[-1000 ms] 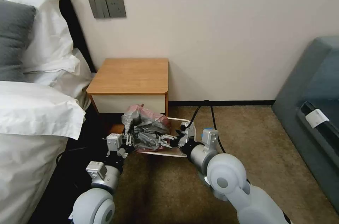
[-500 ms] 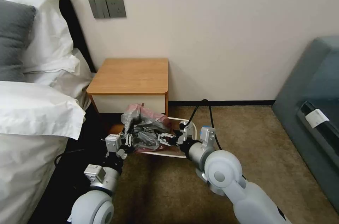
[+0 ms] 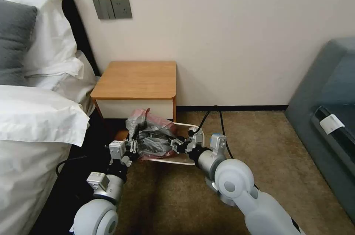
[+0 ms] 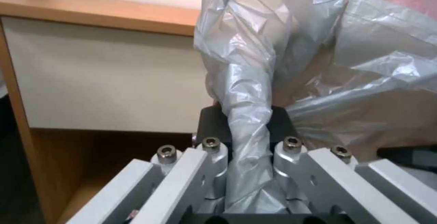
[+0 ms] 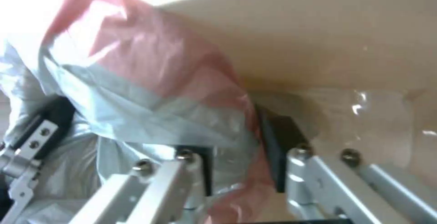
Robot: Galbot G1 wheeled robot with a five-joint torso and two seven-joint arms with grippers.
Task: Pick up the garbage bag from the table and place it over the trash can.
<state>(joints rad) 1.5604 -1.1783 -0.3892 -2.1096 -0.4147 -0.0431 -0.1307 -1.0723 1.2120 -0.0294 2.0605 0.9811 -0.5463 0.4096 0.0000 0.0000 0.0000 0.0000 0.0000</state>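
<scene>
A low desk (image 3: 137, 79) of orange-brown wood stood against a pale wall, its top bare. On the carpet just in front of it sat a cream bin (image 3: 185, 126), lower than the desk. A crumpled grey bag (image 3: 151, 133) with a pink edge was bunched over the bin's opening, between both arms, not yet spread around the rim.

The left tool (image 3: 134, 147) reached in from the bin's left side, arm low and bent at the elbow near the bed. In its wrist view, the left tool (image 4: 249, 142) was clamped on a twisted rope of grey film running between its fingers.

The right tool (image 3: 176, 145) came in from the opposite side, forearm nearly level across the bin's front rim. Its wrist view showed the right tool (image 5: 237, 155) closing on the bag's pink-and-grey edge, with the bin's inner wall just behind.

Holding opposite sides would probably serve to pull the bag's mouth open over the bin.
</scene>
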